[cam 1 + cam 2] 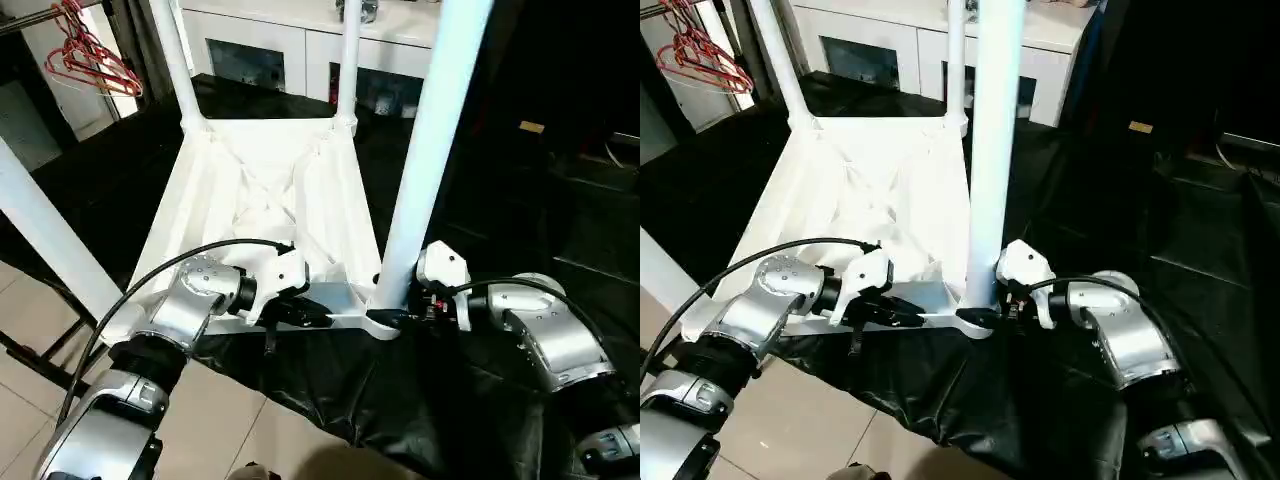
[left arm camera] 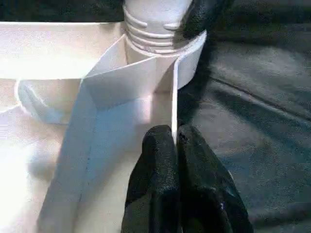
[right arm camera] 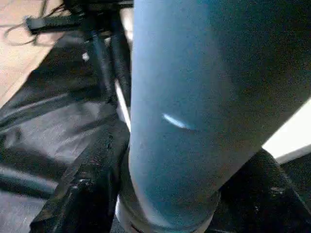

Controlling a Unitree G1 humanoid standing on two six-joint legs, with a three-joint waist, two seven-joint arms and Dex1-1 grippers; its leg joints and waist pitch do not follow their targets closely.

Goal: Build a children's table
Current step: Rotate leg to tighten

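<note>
1. While the left gripper (image 2: 177,145) pinches the near rim of the upturned table top (image 1: 260,200), the right gripper (image 3: 165,194) wraps the leg (image 1: 430,150) at its near-right corner socket (image 1: 385,320).
2. Keep it upright; press straight down.

You have the table top (image 1: 260,200) lying upside down on the sheet (image 1: 340,400) ahead of you, its ribbed underside facing up. Four legs stand up from its corners: one at the far left (image 1: 175,50), one at the far right (image 1: 349,60), one at the near left (image 1: 45,235) and one at the near right (image 1: 430,150). The left gripper (image 2: 176,145) sits at the near rim, just left of the near right corner socket (image 2: 160,34), its fingers on either side of the rim wall. The right gripper (image 3: 170,194) sits to the right of that corner, around the base of the near right leg. Behind the table stands a cabinet (image 1: 300,45), and hangers (image 1: 85,55) hang at the far left.
</note>
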